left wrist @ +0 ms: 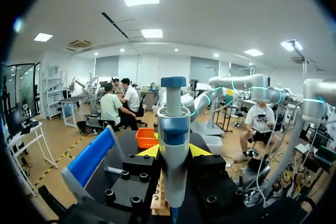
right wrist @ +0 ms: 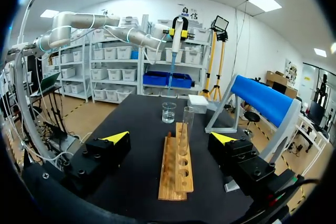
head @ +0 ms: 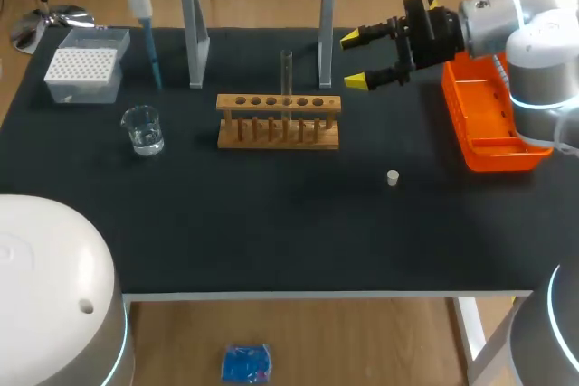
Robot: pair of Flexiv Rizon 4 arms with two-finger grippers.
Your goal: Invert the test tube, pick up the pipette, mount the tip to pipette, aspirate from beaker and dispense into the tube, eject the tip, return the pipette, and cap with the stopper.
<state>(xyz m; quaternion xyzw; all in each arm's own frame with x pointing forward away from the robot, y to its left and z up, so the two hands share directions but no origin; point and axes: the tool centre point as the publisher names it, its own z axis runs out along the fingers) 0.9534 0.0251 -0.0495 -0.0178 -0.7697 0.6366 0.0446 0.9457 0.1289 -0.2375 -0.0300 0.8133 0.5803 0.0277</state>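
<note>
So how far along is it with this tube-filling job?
Roughly a third. The tube stands upright in the wooden rack, and the left end effector grips the pipette, seemingly with a tip on. To do: drawing liquid from the beaker, filling the tube, dropping the tip, returning the pipette, fitting the stopper lying on the table.
</note>
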